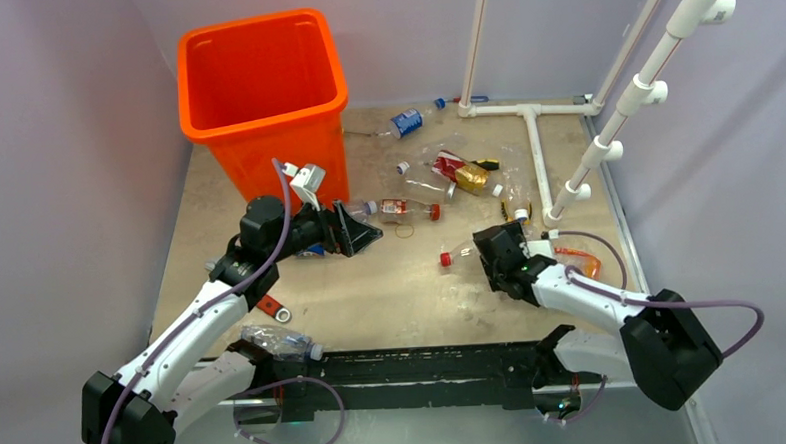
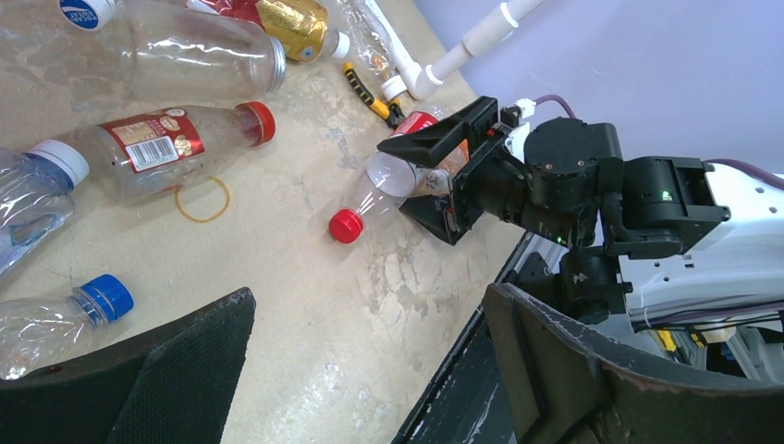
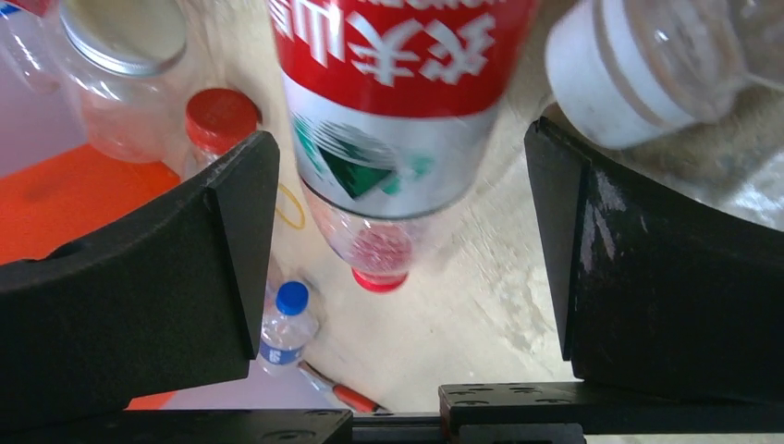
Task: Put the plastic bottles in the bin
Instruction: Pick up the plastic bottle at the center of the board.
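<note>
Two grippers share this table (image 1: 393, 302), neither holding anything. Nearest, at seven o'clock beside the left arm's base, a crushed clear bottle (image 1: 279, 342) lies at the table's edge. At four o'clock the right gripper (image 3: 402, 157) has its jaws wide on either side of a red-labelled bottle (image 2: 374, 199). The bottle lies flat with its red cap toward nine o'clock, and a gap shows on both sides, so it is not yet gripped. The left gripper (image 1: 359, 229), jaws wide too, hovers near the middle, just in front of the orange bin (image 1: 236, 159) at eleven o'clock. The step in hand looks like the grasp: the right jaws need to close squarely on the label band, lift, then carry toward ten o'clock over the bin's rim
</note>
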